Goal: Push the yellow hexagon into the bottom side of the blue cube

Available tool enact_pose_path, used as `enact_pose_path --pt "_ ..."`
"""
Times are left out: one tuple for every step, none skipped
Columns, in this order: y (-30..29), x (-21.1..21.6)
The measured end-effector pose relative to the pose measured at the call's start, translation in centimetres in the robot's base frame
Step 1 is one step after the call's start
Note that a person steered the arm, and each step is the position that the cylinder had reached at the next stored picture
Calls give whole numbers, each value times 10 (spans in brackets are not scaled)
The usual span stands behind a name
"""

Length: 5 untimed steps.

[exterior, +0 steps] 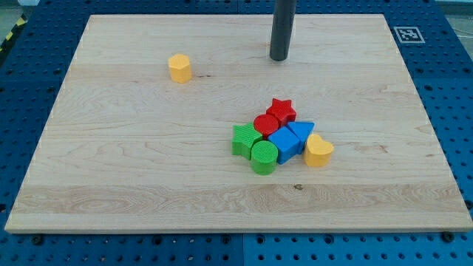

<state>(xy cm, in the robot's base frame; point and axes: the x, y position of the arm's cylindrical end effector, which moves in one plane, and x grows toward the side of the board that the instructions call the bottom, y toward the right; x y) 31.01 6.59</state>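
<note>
my rod [282, 26] is cut off by the view's top edge. the blue cube [284, 143] is partly covered by the green cylinder [264, 156], and the red cylinder [265, 123] is partly hidden behind its neighbours.

Pale, matt wooden tabletop [148, 148] with visible grain; blocks such as the yellow hexagon [179, 67] and blue cube [284, 145] look like smooth matt plastic; dark rod [281, 26] faintly satin.

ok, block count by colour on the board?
Yellow: 2, the yellow hexagon and the yellow heart-shaped block
Red: 2, the red star and the red cylinder
Green: 2, the green star and the green cylinder
Blue: 2, the blue cube and the blue triangular block
Total: 8
</note>
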Motion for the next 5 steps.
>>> enact_pose_path --pt "-55 -14" --pt "-90 -12" --pt "-124 9" --pt "-125 39" --pt "-132 39"
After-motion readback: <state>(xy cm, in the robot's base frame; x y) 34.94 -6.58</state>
